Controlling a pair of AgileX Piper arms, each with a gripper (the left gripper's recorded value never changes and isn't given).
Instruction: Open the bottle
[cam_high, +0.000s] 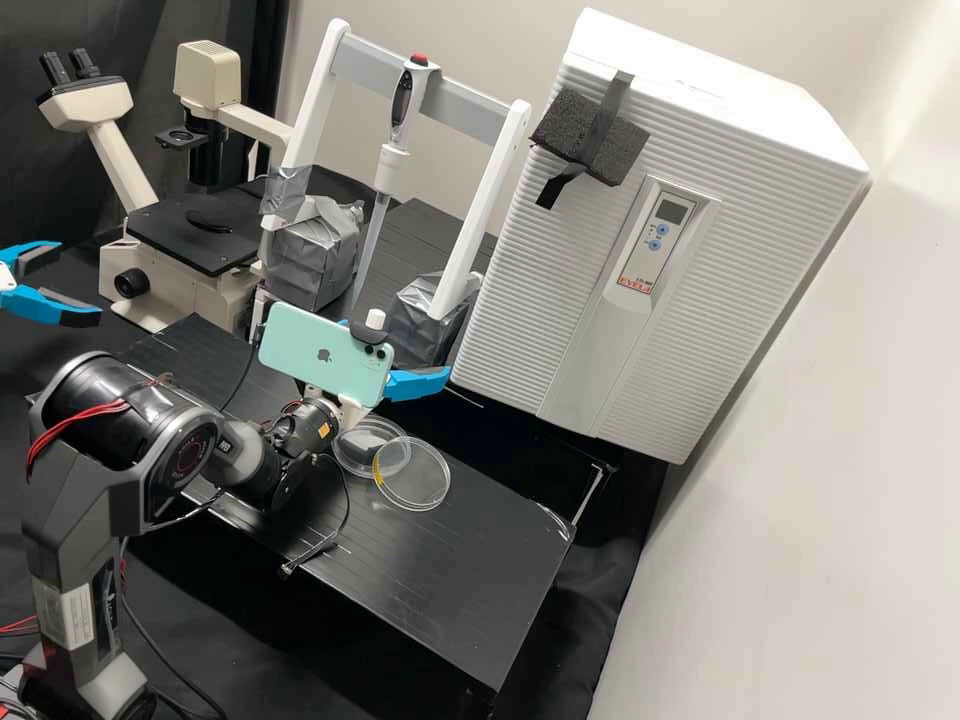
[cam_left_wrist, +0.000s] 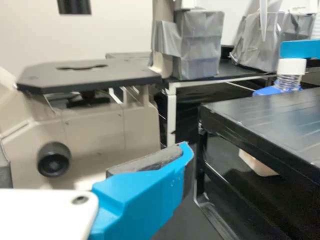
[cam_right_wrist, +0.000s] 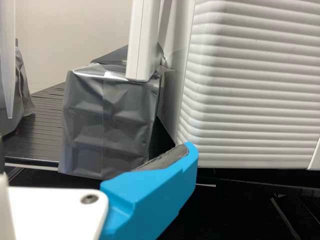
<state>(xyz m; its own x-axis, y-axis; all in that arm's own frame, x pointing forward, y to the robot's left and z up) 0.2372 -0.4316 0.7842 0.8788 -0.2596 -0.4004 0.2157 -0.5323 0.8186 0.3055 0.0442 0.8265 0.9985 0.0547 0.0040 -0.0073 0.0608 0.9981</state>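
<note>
The right gripper (cam_high: 410, 378) sitting at the bottle (cam_high: 375, 320), the left gripper (cam_high: 78, 282) hanging wide to the left

The white unit (cam_high: 650, 230) is filling the right, the microscope (cam_high: 170, 230) is sitting far left, and the black platform (cam_high: 470, 560) is running between them, carrying two dishes (cam_high: 412, 480). The bottle is standing upright at the platform's far end, cap (cam_left_wrist: 291, 66) on top, long axis vertical, with the right gripper just beside it — whether it is clamping the bottle I cannot tell. The left gripper is hanging well apart, jaws spread and holding nothing — the capped bottle is standing to its right, so uncapping is probably calling for a reach across.
</note>
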